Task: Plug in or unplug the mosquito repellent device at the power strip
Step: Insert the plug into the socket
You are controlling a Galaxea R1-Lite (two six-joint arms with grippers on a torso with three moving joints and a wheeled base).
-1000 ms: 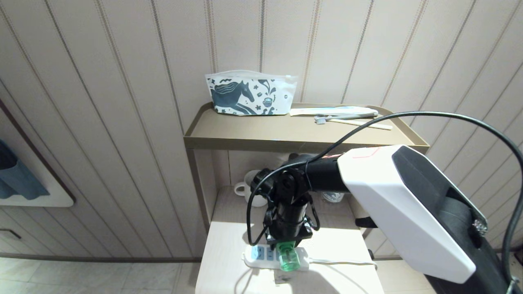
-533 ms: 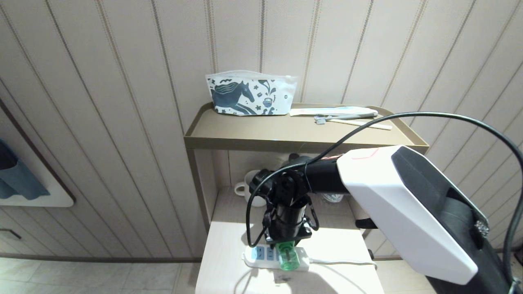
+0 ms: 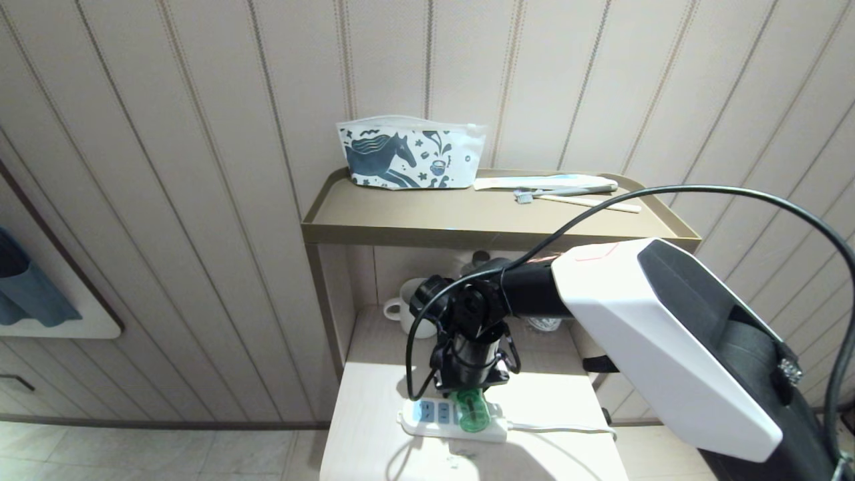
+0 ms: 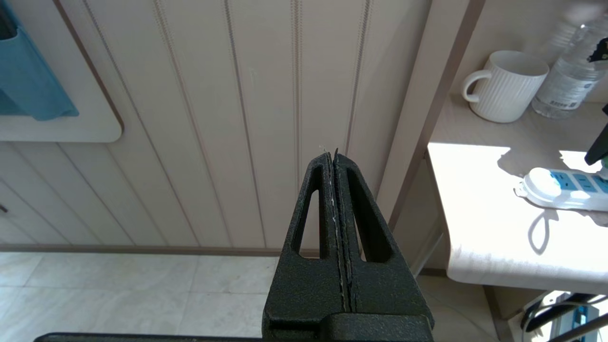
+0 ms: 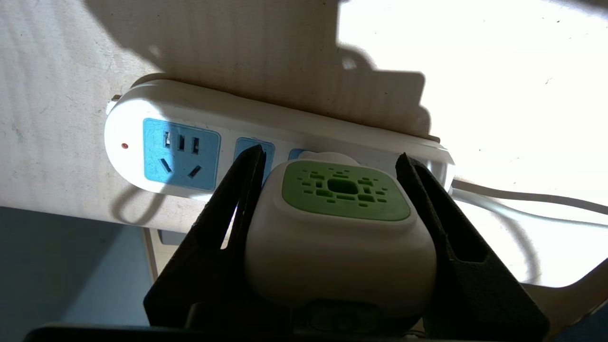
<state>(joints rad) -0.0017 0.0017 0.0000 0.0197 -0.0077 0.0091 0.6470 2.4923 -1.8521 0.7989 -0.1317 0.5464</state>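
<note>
Right pincer point(image 5: 332, 164) clamps mosquito repellent device point(image 5: 339, 237) by both side walls, green top outward, for square alignment. Device sits at power strip point(image 5: 190, 142) third socket, near tabletop point(image 3: 374, 414) front edge. Left pincer point(image 4: 335, 164) pressed together, parked off tabletop.

A pale wooden lower table point(image 3: 374, 427) is carrying the power strip point(image 3: 427, 415), which is lying flat near its front edge with a thin white cord point(image 3: 561, 429) trailing off to the right. Further back, a white ribbed mug point(image 4: 508, 85) and a clear water bottle point(image 4: 567, 80) are standing side by side. Above, a tan upper shelf point(image 3: 467, 220) with a raised rim is holding a horse-print pouch point(image 3: 407, 155) standing at the back, and a toothbrush point(image 3: 564, 192) and flat packet point(image 3: 544, 180) lying to its right
</note>
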